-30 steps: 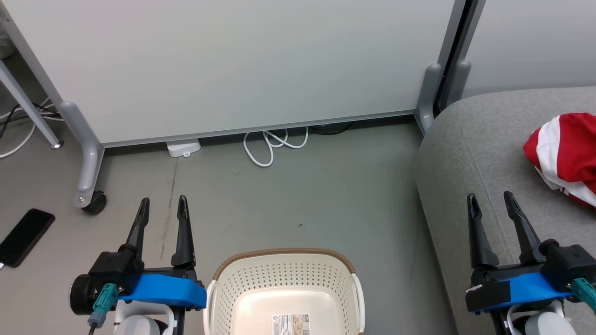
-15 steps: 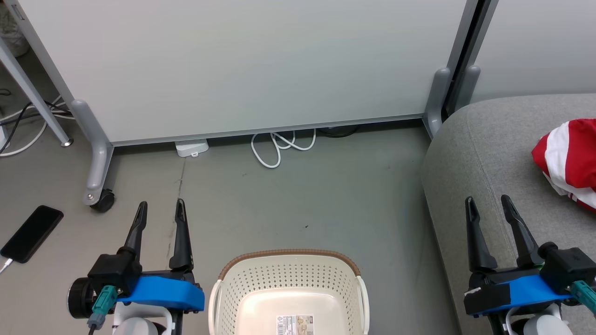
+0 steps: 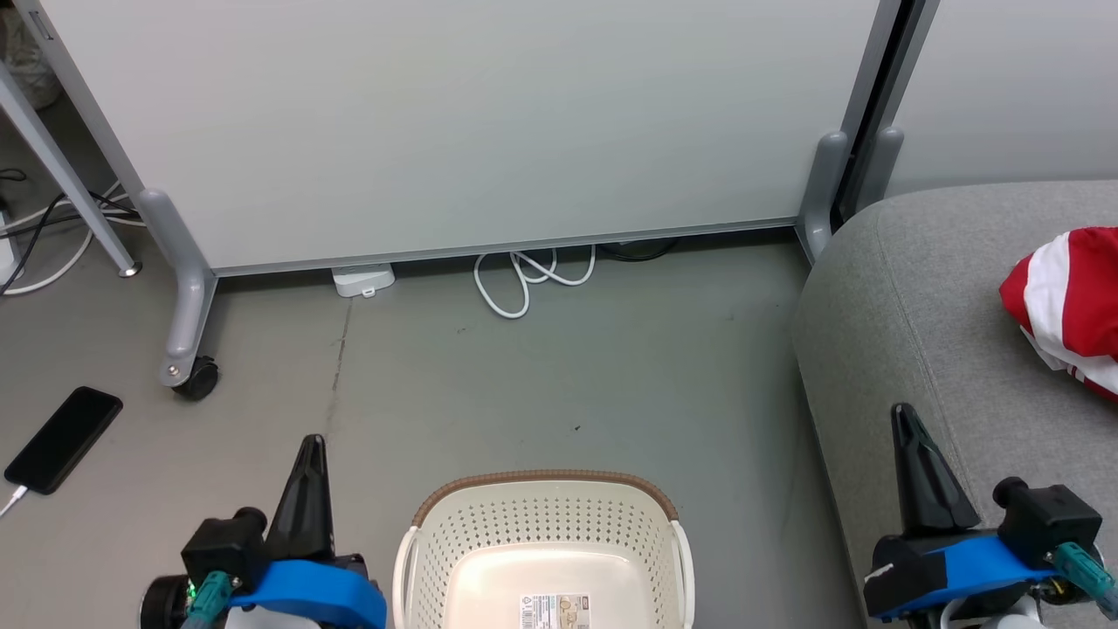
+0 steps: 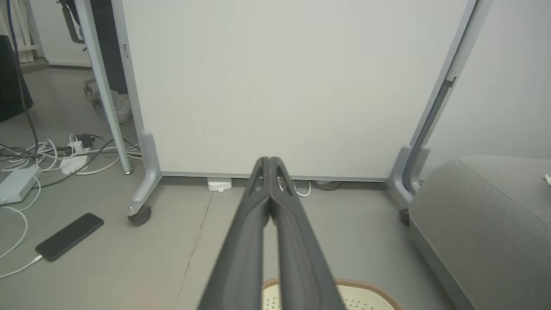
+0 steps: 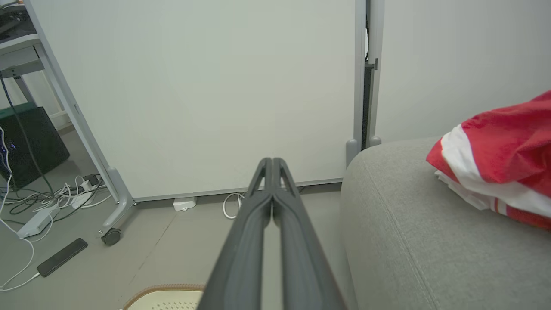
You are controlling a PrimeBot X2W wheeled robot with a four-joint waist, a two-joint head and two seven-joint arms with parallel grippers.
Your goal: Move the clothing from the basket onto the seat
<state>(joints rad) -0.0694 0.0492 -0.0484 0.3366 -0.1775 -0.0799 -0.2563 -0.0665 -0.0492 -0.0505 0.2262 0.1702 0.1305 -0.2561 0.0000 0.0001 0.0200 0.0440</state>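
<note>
The cream basket (image 3: 541,515) with its brown rim stands on the floor at the bottom centre, and nothing but a label lies inside it. Red clothing (image 3: 1061,306) with white bands lies bunched on the grey seat (image 3: 917,297) at the right; in the right wrist view the clothing (image 5: 508,163) rests on the seat (image 5: 409,228). My left gripper (image 3: 310,450) is shut and empty, left of the basket. My right gripper (image 3: 904,419) is shut and empty over the seat's front part. Both wrist views show the fingers (image 4: 269,181) (image 5: 271,181) pressed together.
A white partition on grey wheeled feet (image 3: 188,349) stands behind the floor. A black phone (image 3: 63,439) on a cable lies at the left. A white cable loop (image 3: 524,279) and a small white box (image 3: 362,279) lie under the partition. More cables (image 4: 51,155) lie far left.
Both grippers went from open to shut and drew back towards the bottom of the head view. The camera shifted slightly, so the floor and seat sit a little lower.
</note>
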